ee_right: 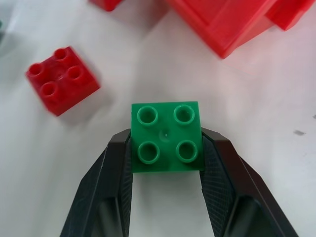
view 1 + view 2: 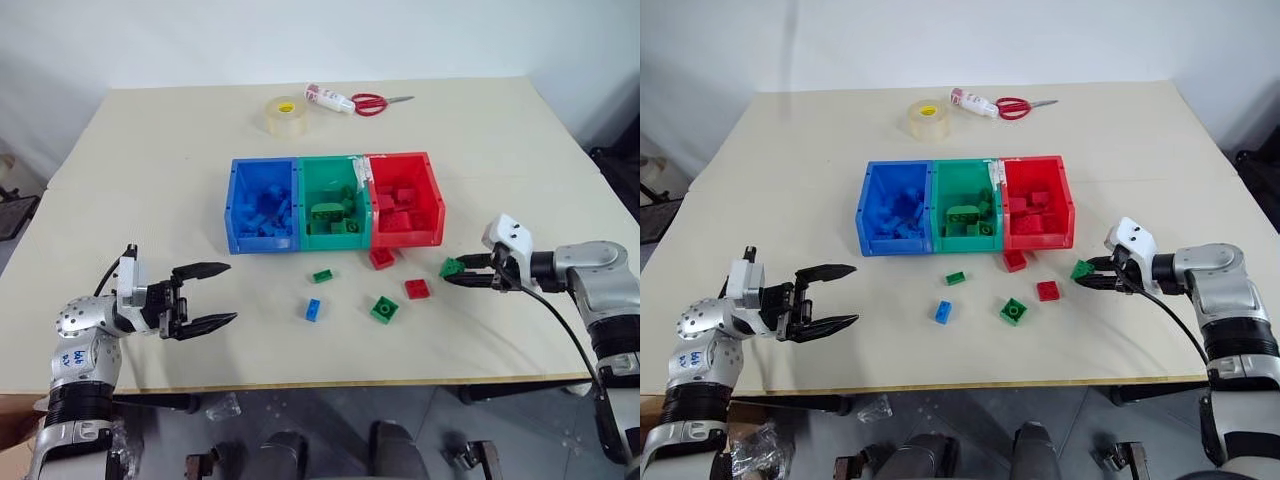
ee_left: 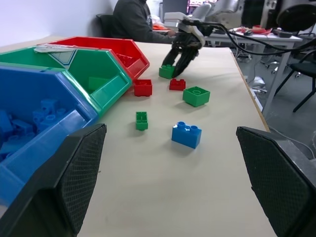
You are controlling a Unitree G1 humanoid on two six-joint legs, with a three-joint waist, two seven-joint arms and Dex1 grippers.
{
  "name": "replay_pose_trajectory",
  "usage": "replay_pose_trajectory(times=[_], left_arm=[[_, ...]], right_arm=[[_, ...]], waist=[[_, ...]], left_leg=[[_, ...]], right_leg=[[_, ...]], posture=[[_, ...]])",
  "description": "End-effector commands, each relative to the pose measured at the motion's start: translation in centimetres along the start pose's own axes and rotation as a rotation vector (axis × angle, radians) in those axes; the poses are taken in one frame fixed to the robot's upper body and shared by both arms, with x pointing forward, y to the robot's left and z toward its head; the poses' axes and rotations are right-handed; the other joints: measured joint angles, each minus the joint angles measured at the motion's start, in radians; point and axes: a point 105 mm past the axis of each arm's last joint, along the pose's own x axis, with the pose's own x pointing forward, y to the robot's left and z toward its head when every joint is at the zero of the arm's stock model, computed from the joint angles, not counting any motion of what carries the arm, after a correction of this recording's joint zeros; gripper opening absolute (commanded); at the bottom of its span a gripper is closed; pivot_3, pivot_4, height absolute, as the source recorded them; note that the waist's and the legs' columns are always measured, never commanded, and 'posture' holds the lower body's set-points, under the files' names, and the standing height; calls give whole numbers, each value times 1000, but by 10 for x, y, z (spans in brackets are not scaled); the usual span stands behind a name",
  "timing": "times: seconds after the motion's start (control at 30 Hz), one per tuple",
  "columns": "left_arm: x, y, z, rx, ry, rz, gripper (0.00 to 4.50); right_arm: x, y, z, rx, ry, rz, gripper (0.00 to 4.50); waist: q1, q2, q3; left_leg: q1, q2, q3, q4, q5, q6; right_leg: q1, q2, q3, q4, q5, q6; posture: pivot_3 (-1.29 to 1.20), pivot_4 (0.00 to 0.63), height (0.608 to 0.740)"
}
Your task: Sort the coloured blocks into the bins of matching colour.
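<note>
Green block [image 1: 166,138] sits clamped between the right gripper [image 2: 468,274] jaws, seemingly still on the table beside the red bin [image 2: 432,195]. A shallow pinch could let it twist free during lifting. Left gripper [image 2: 205,296] gapes wide.

The blue bin [image 3: 34,123] runs off the edge of the left wrist view, so its far side can't be seen. A person [image 3: 136,19] sits in the background, head cropped out. The label on the small bottle [image 2: 328,97] near the scissors [image 2: 375,103] is too tiny to read.
</note>
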Motion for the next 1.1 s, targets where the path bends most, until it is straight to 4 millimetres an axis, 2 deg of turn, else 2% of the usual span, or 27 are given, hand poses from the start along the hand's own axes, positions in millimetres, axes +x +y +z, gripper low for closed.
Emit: replay_pose_trajectory(times=[0.03,0.13,0.23,0.33,0.47,0.67,0.77,0.93,0.97,1.1], left_arm=[[3,0,3,20,-9,-52,4500],[7,1,4,19,-19,-70,4500],[9,3,4,25,-19,-75,4500],[12,5,4,33,-16,-71,4500],[16,4,4,39,-25,-75,4500],[21,0,4,49,-33,-80,4500],[22,-3,4,51,-34,-83,4500],[24,-5,4,51,-38,-91,4500],[24,-6,5,50,-41,-96,4500],[24,-6,5,42,-44,-111,4500]], right_arm=[[-21,0,33,-81,-69,-68,1477],[-25,9,63,-134,-143,-87,1477],[-18,11,93,-166,-211,-101,1477],[0,6,119,-197,-260,-127,1477],[37,12,155,-221,-352,-59,1477],[88,13,182,-234,-389,-27,1477],[100,12,192,-238,-413,-33,2569],[98,14,194,-265,-428,-12,4273],[96,14,193,-270,-429,-9,4482],[78,21,180,-292,-416,29,4482]], waist=[[-1,0,0],[-2,0,0],[-6,0,0],[-5,0,0],[-5,0,0],[-7,0,0],[-10,0,0],[-13,0,0],[-15,0,0],[-15,0,0]], left_leg=[[0,0,0,0,0,0],[-1,0,0,0,0,0],[-1,1,1,0,0,0],[-1,1,1,1,0,-1],[-1,0,1,1,0,-1],[-1,-1,0,1,0,0],[-1,-1,-1,1,0,0],[-1,-1,-4,1,0,0],[-1,-1,-4,1,0,0],[-1,-1,-4,1,-1,0]], right_leg=[[0,0,0,0,0,0],[-2,0,0,2,0,0],[-2,0,0,2,0,0],[-2,0,0,2,0,0],[-3,0,0,3,0,0],[-4,0,0,7,0,-1],[-4,0,0,8,0,-1],[-4,0,-1,9,1,-2],[-4,0,-2,9,1,-2],[-5,0,-2,11,1,-2]], posture=[[0,150,740],[0,150,740],[0,150,740],[0,150,740],[0,150,740],[0,150,740],[0,150,740],[0,150,740],[0,150,740],[0,150,740]])
